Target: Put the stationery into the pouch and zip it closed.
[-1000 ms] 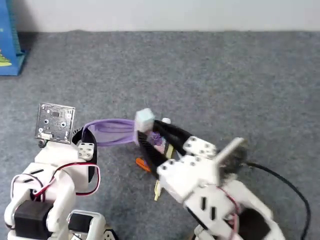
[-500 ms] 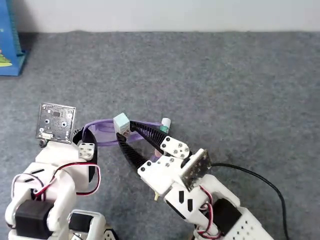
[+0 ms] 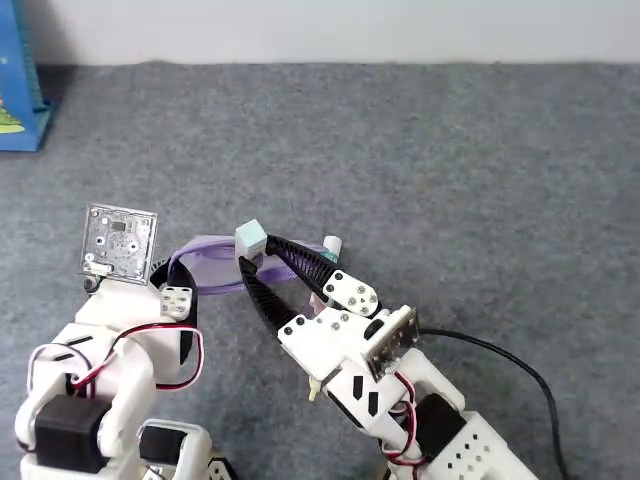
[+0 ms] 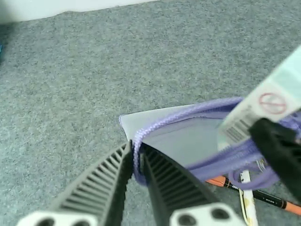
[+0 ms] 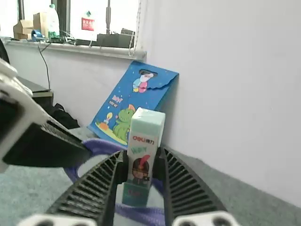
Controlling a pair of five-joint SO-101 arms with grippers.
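**A:** What lies on the table?

**B:** A translucent purple zip pouch [image 3: 215, 262] lies on a grey carpeted tabletop [image 3: 450, 160], just in front of two white robot arms. Its zip is undone and the mouth gapes.

**A:** Is anything holding it?

**B:** Yes. The left gripper [image 4: 136, 151] has ribbed black fingers, and they are pressed together on one end of the pouch, pinching the purple zip tape at the corner.

**A:** And the other arm?

**B:** The right gripper [image 5: 141, 162] clamps a small mint-green rectangular carton [image 5: 143, 146] between its two ribbed black fingers. It grips the carton by its long sides, and one end pokes out beyond the fingertips.

**A:** Where is the carton relative to the pouch?

**B:** Over the open mouth, about midway along the pouch. From the left wrist camera its lower end meets the zip line. Whether it is already inside cannot be told.

**A:** Is there any other stationery?

**B:** An orange and black pen [image 4: 235, 186] lies on the carpet at the pouch's near edge, partly beneath it. A slim white and yellow pen-like item [image 4: 247, 202] lies just beside it.

**A:** Anything in the background?

**B:** A blue cardboard folder with a cartoon dinosaur [image 5: 136, 106] leans against a white wall, well apart from the pouch
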